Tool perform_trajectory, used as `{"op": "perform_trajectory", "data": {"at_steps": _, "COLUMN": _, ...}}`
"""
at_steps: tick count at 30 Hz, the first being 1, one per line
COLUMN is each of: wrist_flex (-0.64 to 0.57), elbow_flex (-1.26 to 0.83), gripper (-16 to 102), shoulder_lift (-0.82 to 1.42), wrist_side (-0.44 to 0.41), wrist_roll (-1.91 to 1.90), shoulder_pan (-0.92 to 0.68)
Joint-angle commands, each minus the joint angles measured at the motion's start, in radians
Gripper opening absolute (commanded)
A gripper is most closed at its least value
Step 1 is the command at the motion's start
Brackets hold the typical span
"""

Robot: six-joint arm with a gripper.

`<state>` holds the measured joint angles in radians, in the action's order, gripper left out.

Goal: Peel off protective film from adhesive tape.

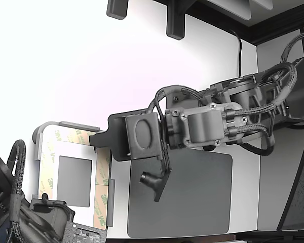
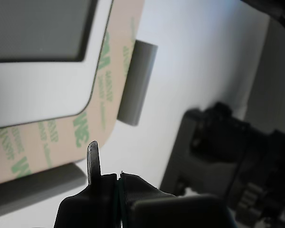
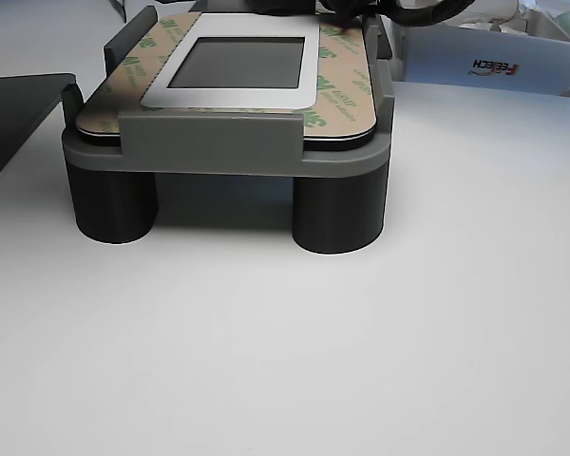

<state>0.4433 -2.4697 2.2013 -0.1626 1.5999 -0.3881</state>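
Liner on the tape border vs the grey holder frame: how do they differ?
Colour: the protective film is cream-tan with green 3M print; the holder frame is plain grey, unprinted. Form: the film lies thin and flat as a border around the small grey rectangle; the frame is thick, with raised tabs, standing on round legs. Shared: both follow the same rounded rectangular outline.

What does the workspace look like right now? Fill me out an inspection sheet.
Surface: white table, bare in front of the holder.
Job's things: adhesive tape borders the grey rectangle; protective film with green 3M print lies flat, unpeeled.
Holder: grey frame on dark round legs.
Clutter: dark mat; white box behind.
Gripper: gripper by the tape's rounded corner; thin tip showing, grasp unclear.
Cables: braided bundles along the arm.
Surroundings: second arm at the exterior view's lower left.
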Motion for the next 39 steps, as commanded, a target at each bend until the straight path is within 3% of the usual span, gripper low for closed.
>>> {"op": "perform_trajectory", "data": {"at_steps": 1, "wrist_flex": -0.034, "elbow_flex": 0.035, "gripper": -4, "shoulder_lift": -0.035, "wrist_side": -0.017, "wrist_roll": 0.012, "shoulder_pan": -0.028}}
{"op": "perform_trajectory", "data": {"at_steps": 4, "wrist_flex": -0.069, "elbow_flex": 0.04, "gripper": -11, "shoulder_lift": -0.078, "wrist_side": -0.014, "wrist_roll": 0.038, "shoulder_pan": -0.048}}
{"op": "perform_trajectory", "data": {"at_steps": 12, "wrist_flex": -0.118, "elbow_flex": 0.061, "gripper": -11, "shoulder_lift": -0.103, "wrist_side": 0.049, "wrist_roll": 0.158, "shoulder_pan": -0.061}}
{"op": "perform_trajectory", "data": {"at_steps": 21, "wrist_flex": -0.138, "elbow_flex": 0.078, "gripper": -11, "shoulder_lift": -0.16, "wrist_side": -0.018, "wrist_roll": 0.092, "shoulder_pan": -0.184}}
{"op": "perform_trajectory", "data": {"at_steps": 39, "wrist_flex": -0.063, "elbow_flex": 0.227, "gripper": -11, "shoulder_lift": -0.304, "wrist_side": 0.018, "wrist_roll": 0.084, "shoulder_pan": -0.235}}
